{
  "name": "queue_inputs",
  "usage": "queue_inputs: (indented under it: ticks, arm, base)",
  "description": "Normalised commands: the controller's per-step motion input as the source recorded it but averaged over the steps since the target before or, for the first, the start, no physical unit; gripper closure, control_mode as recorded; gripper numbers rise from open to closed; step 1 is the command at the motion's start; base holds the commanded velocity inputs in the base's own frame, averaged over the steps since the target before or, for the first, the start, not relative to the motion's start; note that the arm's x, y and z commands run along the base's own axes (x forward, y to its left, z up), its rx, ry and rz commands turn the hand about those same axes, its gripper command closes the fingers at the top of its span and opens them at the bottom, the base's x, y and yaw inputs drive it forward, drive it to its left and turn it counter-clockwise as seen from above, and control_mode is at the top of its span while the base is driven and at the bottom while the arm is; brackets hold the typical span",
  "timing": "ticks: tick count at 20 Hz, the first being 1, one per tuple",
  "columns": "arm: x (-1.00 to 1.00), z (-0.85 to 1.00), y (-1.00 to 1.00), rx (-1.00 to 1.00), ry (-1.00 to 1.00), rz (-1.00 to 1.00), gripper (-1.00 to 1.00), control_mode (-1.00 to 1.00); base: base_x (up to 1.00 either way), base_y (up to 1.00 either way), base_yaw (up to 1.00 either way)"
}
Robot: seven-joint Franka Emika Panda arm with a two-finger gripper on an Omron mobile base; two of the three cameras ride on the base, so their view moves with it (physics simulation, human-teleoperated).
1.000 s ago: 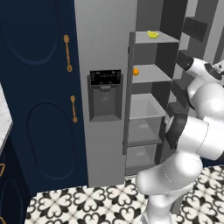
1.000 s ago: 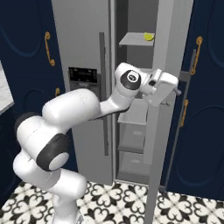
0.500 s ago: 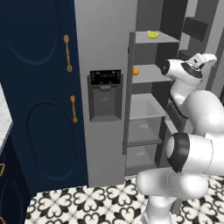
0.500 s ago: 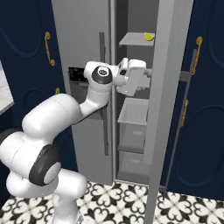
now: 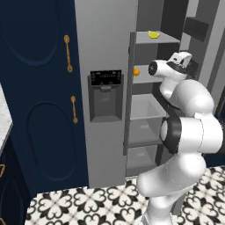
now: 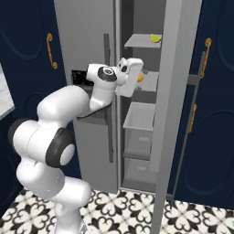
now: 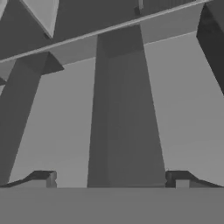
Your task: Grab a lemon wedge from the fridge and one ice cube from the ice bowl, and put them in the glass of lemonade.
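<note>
Jaws spread wide and holding nothing, the gripper (image 7: 111, 177) points at the grey inner side of the open fridge (image 5: 105, 39) door, apparently to push it wider. In the right base view the hand (image 6: 130, 75) sits at the level of the second shelf, near the small orange fruit (image 6: 140, 78). The lemon wedge (image 6: 156, 38) lies one shelf higher, on the top shelf toward the far right, so the hand probably needs to rise before it closes.
</note>
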Motion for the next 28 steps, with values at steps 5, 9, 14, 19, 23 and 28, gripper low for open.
queue_inputs:
  ticks: [5, 9, 14, 19, 23, 28]
  arm:
    - [0.36, -0.24, -0.53, 0.0, 0.16, -0.03, -1.0, -1.0]
    - [0.05, -0.2, -0.64, 0.0, 0.14, -0.06, -1.0, -1.0]
    - [0.01, -0.16, -0.7, 0.0, 0.07, -0.05, -1.0, -1.0]
    - [-0.06, 0.0, -0.57, 0.0, 0.01, -0.06, -1.0, -1.0]
    - [-0.01, 0.0, -0.03, 0.0, 0.0, -0.03, -1.0, -1.0]
    - [0.0, 0.06, 0.94, 0.01, -0.02, 0.0, -1.0, -1.0]
  base:
    - [0.0, 0.0, 0.0]
    - [0.0, 0.0, 0.0]
    - [0.0, 0.0, 0.0]
    - [0.0, 0.0, 0.0]
    - [0.0, 0.0, 0.0]
    - [0.0, 0.0, 0.0]
